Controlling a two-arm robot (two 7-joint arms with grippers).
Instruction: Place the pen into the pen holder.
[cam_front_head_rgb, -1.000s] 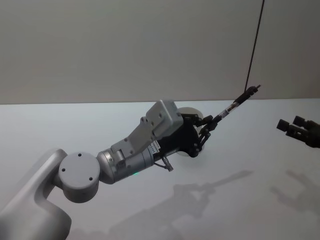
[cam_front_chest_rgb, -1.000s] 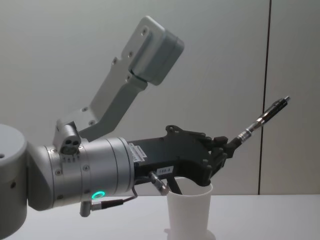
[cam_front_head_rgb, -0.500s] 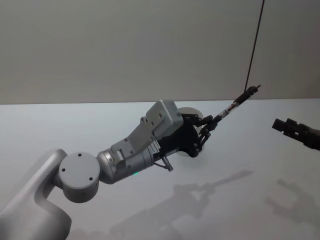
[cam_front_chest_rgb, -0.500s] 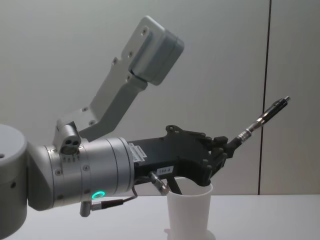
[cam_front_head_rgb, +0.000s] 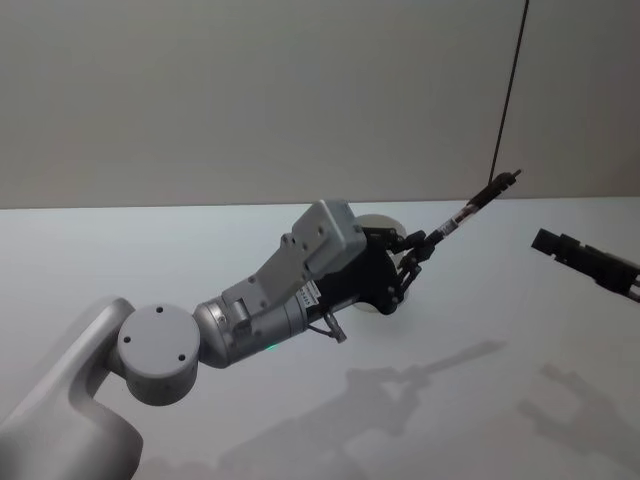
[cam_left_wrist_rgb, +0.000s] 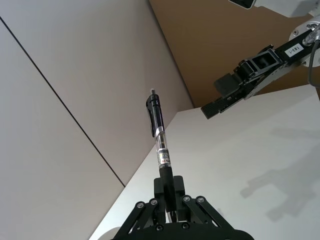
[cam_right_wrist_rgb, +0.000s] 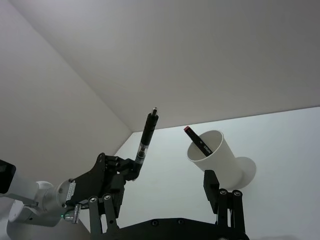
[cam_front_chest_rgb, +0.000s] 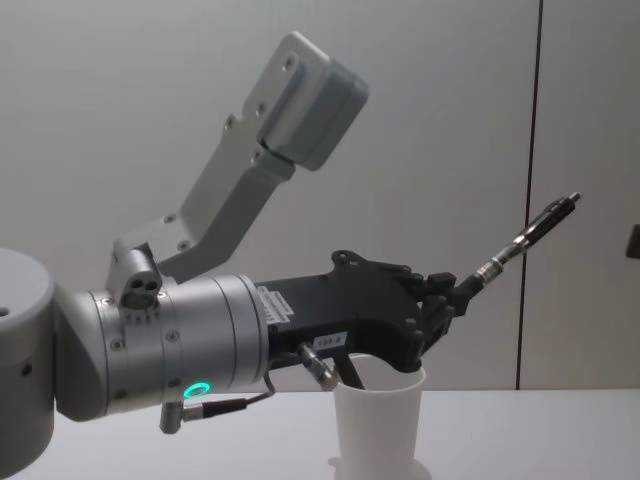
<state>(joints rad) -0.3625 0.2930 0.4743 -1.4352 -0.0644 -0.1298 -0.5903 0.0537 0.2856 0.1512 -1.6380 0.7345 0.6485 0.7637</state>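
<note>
I have the left gripper (cam_front_chest_rgb: 440, 305) clamped on the pen (cam_front_chest_rgb: 525, 236), gripping it at its lower barrel end; the rest of the pen sticks up and out past the fingertips, tilted away from the arm. The pen holder (cam_front_chest_rgb: 378, 425) stands on the white table (cam_front_head_rgb: 200, 250) right under the left gripper's palm, behind the fingertips, so the pen tip end is beyond and above the cup rim. The right wrist view shows a second dark pen (cam_right_wrist_rgb: 199, 144) already leaning inside the cup.

My right gripper (cam_front_head_rgb: 585, 262) hangs off to the side, apart from the pen, level with it roughly, jaws spread and holding nothing.

Handling guess: the pen is light, stiff, smooth plastic, likely to pivot in a pinch this near one end. A grip nearer mid-barrel would be steadier. The pen holder is light and tippy; a sideways knock from the pen or the fingers could topple it.
</note>
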